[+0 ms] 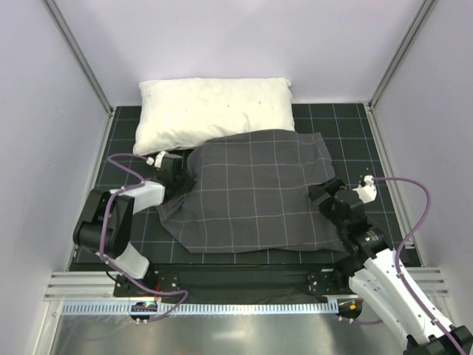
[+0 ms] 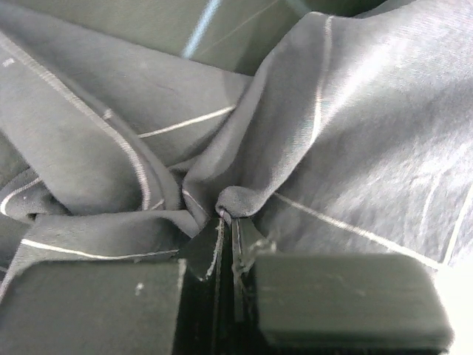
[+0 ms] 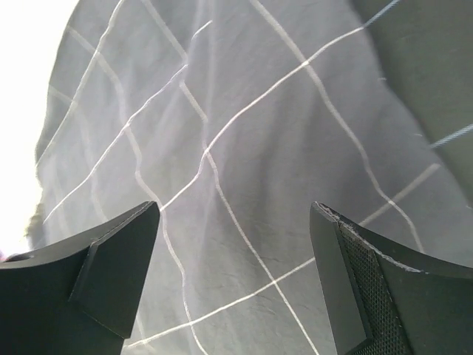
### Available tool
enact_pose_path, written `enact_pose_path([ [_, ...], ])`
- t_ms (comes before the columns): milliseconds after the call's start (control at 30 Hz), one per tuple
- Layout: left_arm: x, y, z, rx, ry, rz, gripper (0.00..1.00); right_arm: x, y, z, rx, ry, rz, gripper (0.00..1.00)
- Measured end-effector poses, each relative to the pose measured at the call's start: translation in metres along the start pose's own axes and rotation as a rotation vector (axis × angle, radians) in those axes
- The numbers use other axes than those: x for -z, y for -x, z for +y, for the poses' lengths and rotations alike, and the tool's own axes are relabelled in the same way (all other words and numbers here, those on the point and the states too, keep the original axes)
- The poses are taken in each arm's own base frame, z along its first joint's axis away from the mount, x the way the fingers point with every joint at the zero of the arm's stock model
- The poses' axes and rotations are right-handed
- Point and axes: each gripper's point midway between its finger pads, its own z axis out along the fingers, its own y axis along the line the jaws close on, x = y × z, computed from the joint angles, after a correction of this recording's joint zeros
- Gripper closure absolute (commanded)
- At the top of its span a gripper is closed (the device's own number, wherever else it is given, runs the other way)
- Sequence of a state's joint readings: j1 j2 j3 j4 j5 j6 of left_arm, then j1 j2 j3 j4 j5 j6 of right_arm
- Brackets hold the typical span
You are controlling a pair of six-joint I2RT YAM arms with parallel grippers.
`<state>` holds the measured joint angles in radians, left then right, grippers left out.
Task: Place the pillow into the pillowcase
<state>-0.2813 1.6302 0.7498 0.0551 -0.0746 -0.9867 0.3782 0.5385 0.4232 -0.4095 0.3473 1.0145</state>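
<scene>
Left gripper (image 2: 228, 222), between jaws: no gap; jaws stood closed on a pinched fold of the pillowcase (image 2: 332, 133).
Left gripper, ahead: bunched folds rose to either side of the pinch and blocked a straight path.
Left gripper, outer side: narrow strip of bare mat (image 1: 347, 126), then the side wall (image 1: 44, 148).
Right gripper (image 3: 235, 211), between jaws: wide free gap, jaws well apart.
Right gripper, ahead: pillowcase cloth filled the way.
Right gripper, outer side: open mat lay alongside the cloth edge.
Beyond both tools: white pillow (image 1: 214, 111) lay against the back wall (image 1: 236, 44), its near edge under the pillowcase.
Behind both tools: thin mat strip free before the arm bases.
</scene>
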Motion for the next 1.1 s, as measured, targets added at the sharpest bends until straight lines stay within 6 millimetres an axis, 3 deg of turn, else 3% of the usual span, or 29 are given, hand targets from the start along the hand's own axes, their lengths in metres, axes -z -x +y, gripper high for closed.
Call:
enact_pose_path([
  [33, 0.006, -0.001, 0.005, -0.002, 0.006, -0.011, 0.96, 0.000, 0.003, -0.002, 0.016, -0.020, -0.002, 0.10],
  [67, 0.013, -0.001, 0.011, -0.006, 0.014, -0.023, 0.83, 0.000, 0.005, -0.004, 0.031, -0.038, -0.001, 0.10],
  [133, 0.029, 0.004, 0.019, -0.024, 0.028, -0.052, 0.67, -0.001, 0.011, -0.006, 0.064, -0.064, -0.001, 0.10],
  [167, 0.036, 0.008, 0.021, -0.026, 0.032, -0.067, 0.57, -0.001, 0.014, -0.005, 0.082, -0.065, 0.001, 0.09],
  [200, 0.044, 0.015, 0.022, -0.038, 0.036, -0.090, 0.34, -0.001, 0.015, -0.003, 0.101, -0.063, 0.003, 0.09],
  [300, 0.076, 0.038, 0.020, -0.059, 0.032, -0.178, 0.06, 0.005, 0.020, 0.002, 0.155, -0.025, -0.001, 0.09],
  [333, 0.090, 0.045, 0.019, -0.069, 0.022, -0.211, 0.01, 0.009, 0.023, 0.005, 0.171, -0.005, -0.014, 0.09],
  [467, 0.153, 0.073, 0.007, -0.075, -0.043, -0.349, 0.00, 0.033, 0.042, 0.014, 0.231, 0.078, -0.093, 0.08],
  [633, 0.208, 0.081, 0.001, -0.073, -0.143, -0.431, 0.00, 0.078, 0.080, 0.029, 0.260, 0.177, -0.250, 0.08],
  [867, 0.250, 0.064, 0.013, -0.199, -0.150, -0.379, 0.00, 0.123, 0.107, 0.023, 0.241, 0.246, -0.408, 0.08],
  [967, 0.273, 0.070, 0.009, -0.261, -0.167, -0.402, 0.00, 0.128, 0.110, 0.019, 0.238, 0.244, -0.430, 0.08],
  [1100, 0.280, 0.066, 0.017, -0.304, -0.179, -0.429, 0.00, 0.122, 0.106, 0.014, 0.253, 0.211, -0.406, 0.08],
])
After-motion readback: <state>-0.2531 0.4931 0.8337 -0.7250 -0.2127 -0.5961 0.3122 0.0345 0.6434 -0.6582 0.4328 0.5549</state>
